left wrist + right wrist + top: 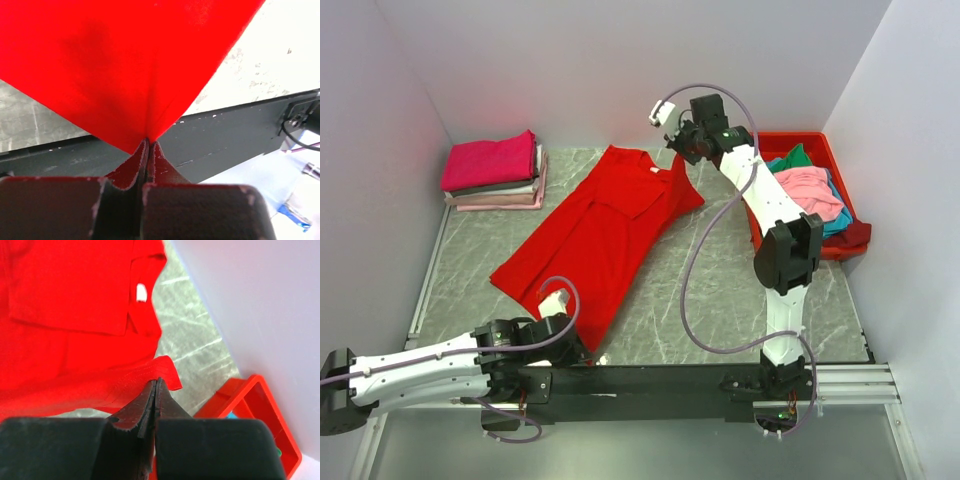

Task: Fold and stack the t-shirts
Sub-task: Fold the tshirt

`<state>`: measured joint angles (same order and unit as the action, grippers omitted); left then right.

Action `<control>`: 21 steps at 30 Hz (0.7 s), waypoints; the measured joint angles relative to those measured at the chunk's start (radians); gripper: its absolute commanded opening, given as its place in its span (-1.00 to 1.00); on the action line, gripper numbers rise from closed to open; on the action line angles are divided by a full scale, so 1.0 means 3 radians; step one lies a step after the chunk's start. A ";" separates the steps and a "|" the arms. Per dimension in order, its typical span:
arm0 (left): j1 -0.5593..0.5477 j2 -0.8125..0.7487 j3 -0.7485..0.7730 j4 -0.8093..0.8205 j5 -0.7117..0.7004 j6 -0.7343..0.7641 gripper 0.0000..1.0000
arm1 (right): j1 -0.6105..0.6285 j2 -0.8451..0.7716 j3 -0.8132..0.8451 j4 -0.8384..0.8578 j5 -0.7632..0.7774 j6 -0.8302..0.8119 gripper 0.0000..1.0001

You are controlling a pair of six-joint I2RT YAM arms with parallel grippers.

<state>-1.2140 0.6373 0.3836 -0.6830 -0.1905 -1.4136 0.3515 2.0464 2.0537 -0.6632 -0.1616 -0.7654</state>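
Observation:
A large bright red t-shirt (pixel 605 235) lies stretched diagonally across the marble table. My left gripper (pixel 578 352) is shut on its near corner (pixel 148 135) at the table's front edge. My right gripper (pixel 672 150) is shut on the far sleeve hem (pixel 159 376) near the collar. A stack of folded shirts (pixel 495 172), magenta on top of grey, white and pink, sits at the back left. More shirts, pink (pixel 808 190), green and teal, lie crumpled in the red bin (pixel 807 141).
The red plastic bin stands at the right wall, its corner in the right wrist view (pixel 260 405). White walls close in the back and both sides. A black rail (pixel 650 378) runs along the table's front edge.

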 measured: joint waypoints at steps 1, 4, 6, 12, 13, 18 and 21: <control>0.0005 -0.0008 -0.0015 0.0018 0.0006 -0.0031 -0.99 | 0.0009 0.0020 0.0041 0.0014 0.0000 0.0025 -1.00; 0.0028 -0.0043 -0.0031 0.0066 0.0008 -0.0118 -0.99 | 0.0036 0.0075 0.0135 0.0070 0.0014 0.0070 -1.00; 0.0042 -0.0078 -0.0032 0.0094 0.0004 -0.0168 -0.99 | 0.0055 0.0100 0.0177 0.0093 0.0025 0.0094 -1.00; 0.0109 -0.0357 -0.0032 0.0074 -0.0121 -0.0342 -0.99 | 0.0104 0.0235 0.0342 0.0169 0.0057 0.0159 -1.00; 0.0120 -0.0422 -0.0032 0.0057 -0.0159 -0.0375 -0.99 | 0.0108 0.0258 0.0357 0.0178 0.0061 0.0165 -1.00; 0.0172 -0.0587 -0.0032 -0.0004 -0.0291 -0.0476 -0.99 | 0.0123 0.0345 0.0361 0.0228 0.0075 0.0183 -1.00; 0.0226 -0.0520 -0.0032 -0.0006 -0.0296 -0.0483 -0.99 | 0.0126 0.0351 0.0361 0.0235 0.0075 0.0186 -1.00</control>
<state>-1.1461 0.4812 0.3740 -0.6849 -0.2794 -1.5585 0.3893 2.1517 2.1620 -0.5926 -0.1390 -0.7097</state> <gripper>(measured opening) 0.013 0.005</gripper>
